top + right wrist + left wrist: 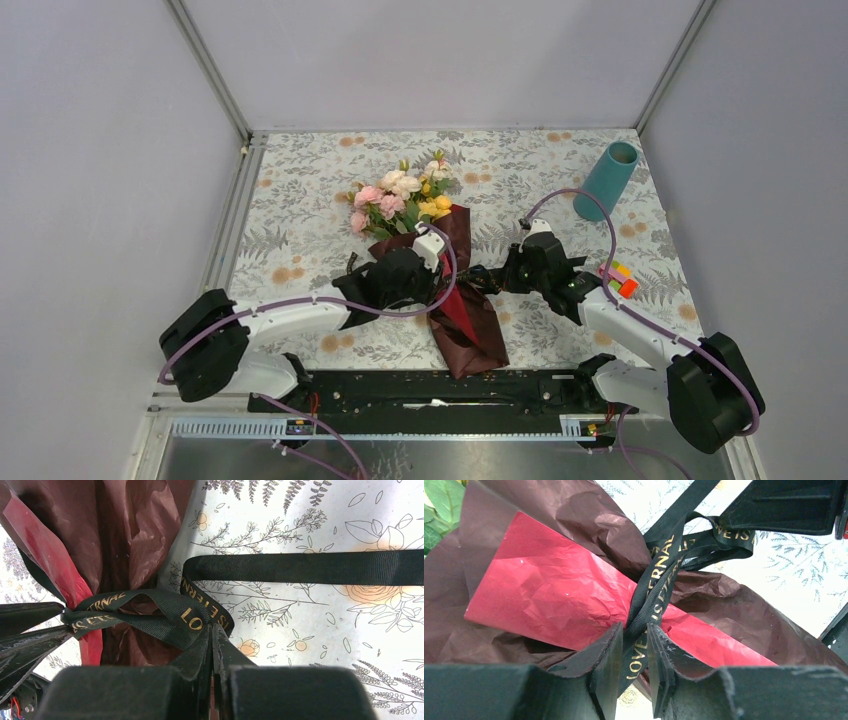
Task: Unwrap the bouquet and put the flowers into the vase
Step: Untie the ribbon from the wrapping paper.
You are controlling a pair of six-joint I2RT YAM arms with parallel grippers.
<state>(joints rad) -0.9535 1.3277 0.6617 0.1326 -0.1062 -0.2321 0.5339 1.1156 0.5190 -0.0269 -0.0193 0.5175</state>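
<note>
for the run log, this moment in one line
left pincer: open, ribbon between; right pincer: shut on ribbon; bouquet: wrapped; vase: empty

The bouquet (468, 335) lies on its side near the middle of the surface. Its flowers (400, 195) point toward 11 o'clock and its wrapped end toward 5 o'clock. The blooms are pink, cream and yellow with green leaves, fanned out of crinkled maroon paper (564, 510) that has a brighter red layer inside. A black ribbon (300, 567) with gold lettering is still cinched round the paper's waist, and one flat tail runs out toward 3 o'clock. The vase (606, 180), a plain teal cylinder, stands mouth up at about 2 o'clock, well apart from the bouquet.
</note>
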